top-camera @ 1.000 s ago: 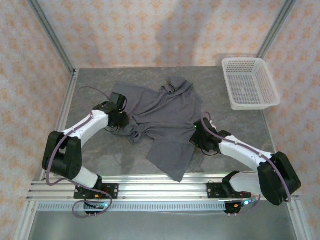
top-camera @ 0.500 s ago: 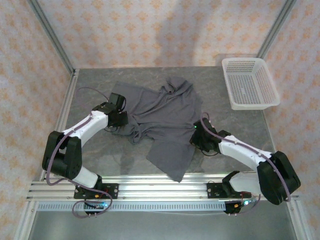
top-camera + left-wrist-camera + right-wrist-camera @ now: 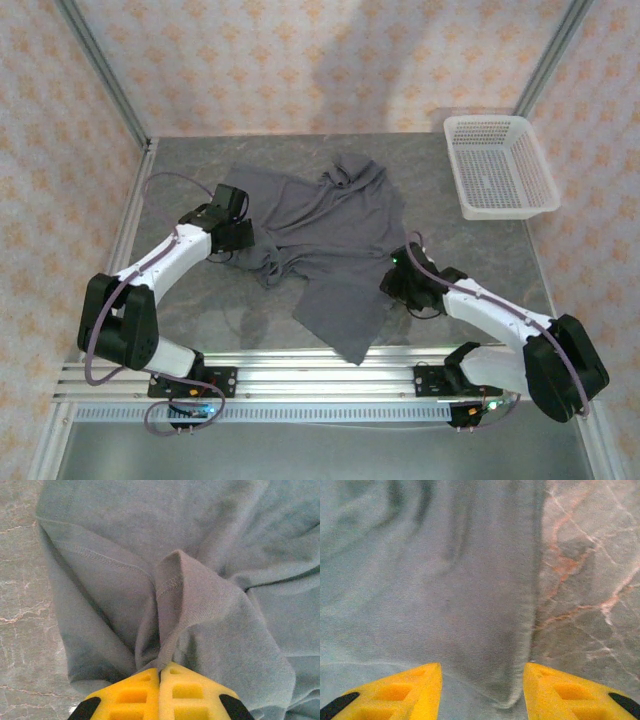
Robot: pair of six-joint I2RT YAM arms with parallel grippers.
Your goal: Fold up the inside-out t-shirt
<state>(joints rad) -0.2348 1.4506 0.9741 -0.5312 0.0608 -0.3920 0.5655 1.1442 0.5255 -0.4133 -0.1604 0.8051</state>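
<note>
Top external: fixed high above and behind the arm bases (image 3: pixel 190 385), tilted down and forward, set far enough back to take in the whole table (image 3: pixel 430 170), near edge to far edge, with the basket (image 3: pixel 498 165) at the far right corner.

Left wrist: mounted on the left gripper (image 3: pixel 238 232), aimed along its yellow fingers (image 3: pixel 195 695), very close over the t-shirt (image 3: pixel 225 555), on the table's left half.

Right wrist: mounted on the right gripper (image 3: pixel 398 283), aimed past its own fingers (image 3: pixel 400 695), equally close, straddling the shirt's right edge and bare marble.

Shared with the overhead view: just those two small patches of cloth, one at each gripper.
</note>
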